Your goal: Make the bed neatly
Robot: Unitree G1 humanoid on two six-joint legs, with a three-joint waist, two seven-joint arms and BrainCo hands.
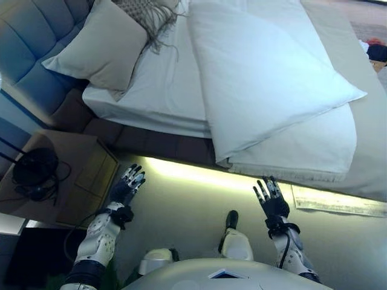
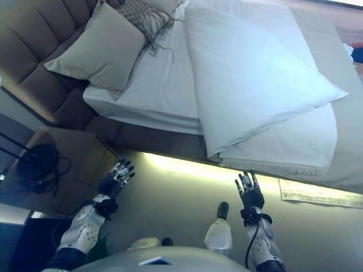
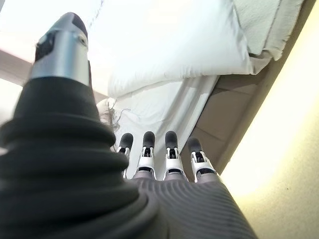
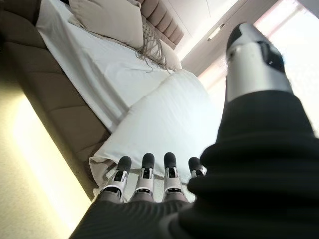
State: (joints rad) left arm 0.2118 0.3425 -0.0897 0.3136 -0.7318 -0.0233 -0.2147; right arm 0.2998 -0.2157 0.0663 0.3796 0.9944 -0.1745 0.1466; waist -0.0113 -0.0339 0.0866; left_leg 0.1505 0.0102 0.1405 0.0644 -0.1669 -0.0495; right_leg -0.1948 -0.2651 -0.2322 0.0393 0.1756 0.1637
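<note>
A bed [image 1: 151, 90] with a white sheet fills the upper part of the eye views. A white duvet [image 1: 266, 78] lies folded back on itself across its right half, its corner hanging over the near edge. A beige pillow [image 1: 100, 51] leans by the padded headboard [image 1: 30, 42], with a fringed cushion [image 1: 148, 15] behind it. My left hand [image 1: 127, 184] and right hand [image 1: 270, 198] hover open above the floor, short of the bed's near side, holding nothing. Both wrist views show straight fingers [image 3: 167, 149] pointing at the duvet [image 4: 169, 119].
A wooden nightstand [image 1: 84, 175] stands at the left beside the bed, with a black object and cords [image 1: 35, 172] on it. A lit strip runs under the bed's near edge [image 1: 199, 172]. A paper sheet [image 1: 338, 202] lies on the floor at the right.
</note>
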